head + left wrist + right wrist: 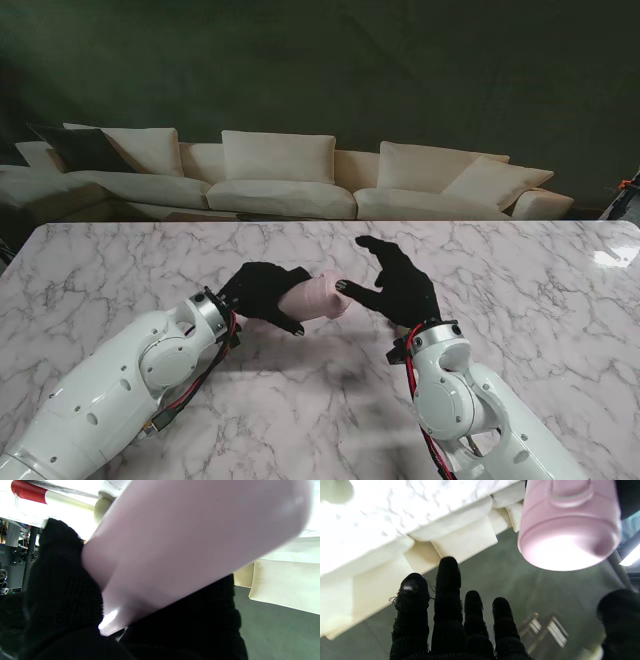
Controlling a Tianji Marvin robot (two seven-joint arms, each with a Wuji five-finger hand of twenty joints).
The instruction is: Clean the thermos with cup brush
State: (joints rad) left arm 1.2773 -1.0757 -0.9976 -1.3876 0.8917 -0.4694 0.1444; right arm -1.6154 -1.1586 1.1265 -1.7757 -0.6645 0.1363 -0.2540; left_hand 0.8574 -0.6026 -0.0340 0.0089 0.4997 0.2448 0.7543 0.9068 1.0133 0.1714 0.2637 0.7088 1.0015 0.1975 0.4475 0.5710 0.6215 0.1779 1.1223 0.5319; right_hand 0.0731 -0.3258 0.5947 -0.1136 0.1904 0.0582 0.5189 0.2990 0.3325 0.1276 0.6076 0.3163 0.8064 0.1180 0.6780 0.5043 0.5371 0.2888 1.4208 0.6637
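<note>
A white marble bench with grey veining fills the lower part of the stand's view, and a cream sofa sits past its far edge against a dark green wall.

Two white robot arms rise from the near corners, each ending in a black-gloved hand. The left hand is near the middle of the bench, its fingers wrapped around a pale pink thermos. The thermos lies roughly on its side in that grip, held up off the marble, its free end pointing toward the robot's right. In the left wrist view the thermos is a smooth pink body crossing most of the picture, with black glove closed under and beside it. A red and white rod-like thing shows in that view's corner (the cup brush).

The right hand hovers just beside the thermos's free end, holding nothing. Its fingers are spread apart, the thumb reaching toward the pink end; whether it touches cannot be told. The right wrist view shows four black fingers extended and separated, with the thermos close by, its rounded end facing the camera (a raised curved ridge marks its side).

The cup brush can be made out in the left wrist view.
</note>
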